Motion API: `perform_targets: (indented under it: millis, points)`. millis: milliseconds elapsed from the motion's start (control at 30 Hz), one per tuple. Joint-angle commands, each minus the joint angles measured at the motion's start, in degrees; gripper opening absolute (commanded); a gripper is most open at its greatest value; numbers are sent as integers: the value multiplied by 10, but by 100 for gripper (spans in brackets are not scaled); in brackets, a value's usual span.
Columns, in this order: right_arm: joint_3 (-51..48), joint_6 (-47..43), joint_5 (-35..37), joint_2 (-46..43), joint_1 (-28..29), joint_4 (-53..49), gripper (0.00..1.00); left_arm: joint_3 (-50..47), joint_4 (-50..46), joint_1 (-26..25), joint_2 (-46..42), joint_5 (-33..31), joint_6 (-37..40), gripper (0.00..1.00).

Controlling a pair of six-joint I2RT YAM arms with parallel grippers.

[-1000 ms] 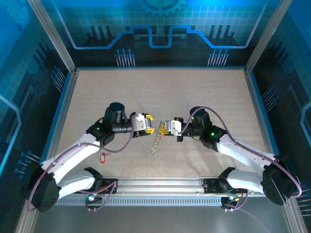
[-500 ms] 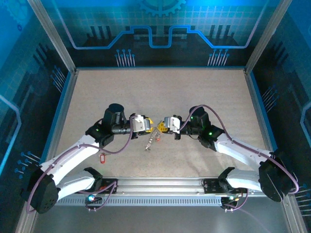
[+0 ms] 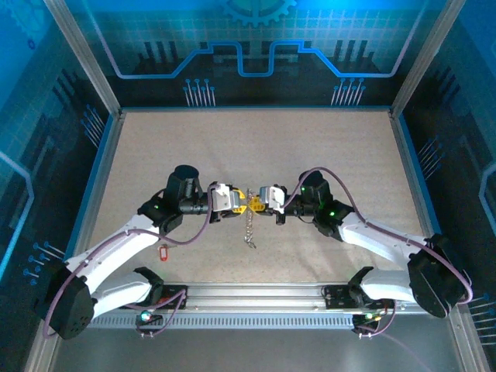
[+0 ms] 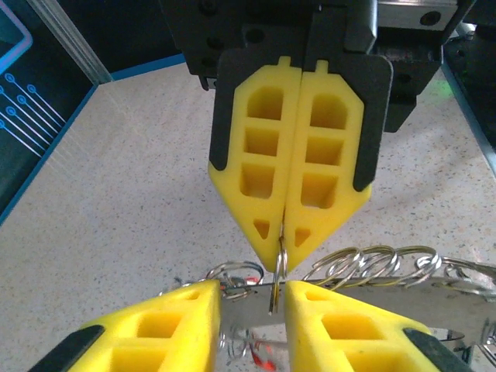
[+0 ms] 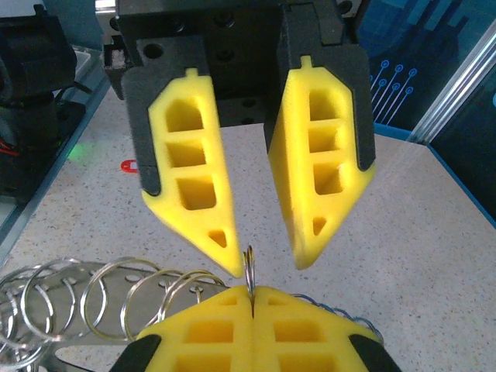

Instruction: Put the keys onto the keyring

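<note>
Just watched the left arm (image 3: 116,248) and right arm (image 3: 380,240) stay at mid-table, pretty much nose to nose now as a second back. Caught the left gripper (image 5: 266,267) narrowing too: jaws apart by a slim gap, straddling a thin wire ring, not clamped on anything as far as visible. Got the right gripper (image 4: 283,246) squeezed fully together, pinching that ring at the very tips. Holding up the keyring (image 3: 249,229) that way, dangling straight down between the two after a sideways swing half a second ago. Reads like lining up to pry the ring open, so no key threaded in this go yet. Around all that, a blue-lit enclosure with circuit-pattern walls (image 3: 248,54), then a speckled beige table (image 3: 325,147). Lastly a red-tagged key (image 3: 163,252) lying by the left arm, well apart from the keyring.
</note>
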Motion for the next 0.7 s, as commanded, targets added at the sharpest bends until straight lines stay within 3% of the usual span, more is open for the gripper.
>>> perform_targets:
  millis: [0, 267, 400, 567, 667]
  points:
    - [13, 1, -15, 1, 9, 34, 0, 4, 12, 2, 7, 29, -5, 24]
    - [8, 7, -15, -6, 10, 43, 0, 5, 0, 1, 1, 17, 6, 12]
    - [13, -1, -11, -6, 10, 25, 0, 7, -6, 1, -3, 15, 10, 0]
    - [49, -54, 19, -3, 10, -96, 17, 27, -48, -2, -10, -17, 37, 0]
    - [63, -70, 29, 2, 9, -127, 19, 45, -87, -8, -9, -42, 67, 0]
